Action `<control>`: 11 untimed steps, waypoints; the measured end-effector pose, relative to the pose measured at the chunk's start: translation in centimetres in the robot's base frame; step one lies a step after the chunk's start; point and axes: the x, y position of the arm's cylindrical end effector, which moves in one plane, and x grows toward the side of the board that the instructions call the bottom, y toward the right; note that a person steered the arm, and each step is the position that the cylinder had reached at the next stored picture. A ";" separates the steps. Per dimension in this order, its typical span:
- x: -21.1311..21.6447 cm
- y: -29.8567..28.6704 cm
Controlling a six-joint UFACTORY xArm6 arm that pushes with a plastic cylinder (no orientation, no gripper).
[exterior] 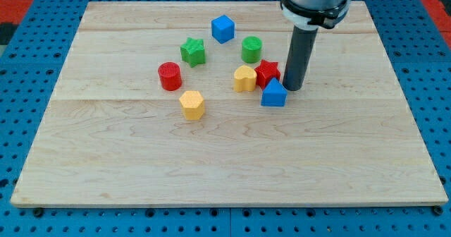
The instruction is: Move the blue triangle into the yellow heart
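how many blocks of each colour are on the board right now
Blue: 2, cube and triangle
Green: 2, star and cylinder
Red: 2, cylinder and star
Yellow: 2, heart and hexagon
Total: 8

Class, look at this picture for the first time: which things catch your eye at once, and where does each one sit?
The dark rod stands out first, coming down from the view's top right, with my tip right beside the blue triangle block. Just left of it sits a tight cluster: the red star block and the yellow heart block, set on the pale wooden board.
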 end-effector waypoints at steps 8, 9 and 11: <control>3.7 -3.5; 3.7 -3.6; 3.3 -3.1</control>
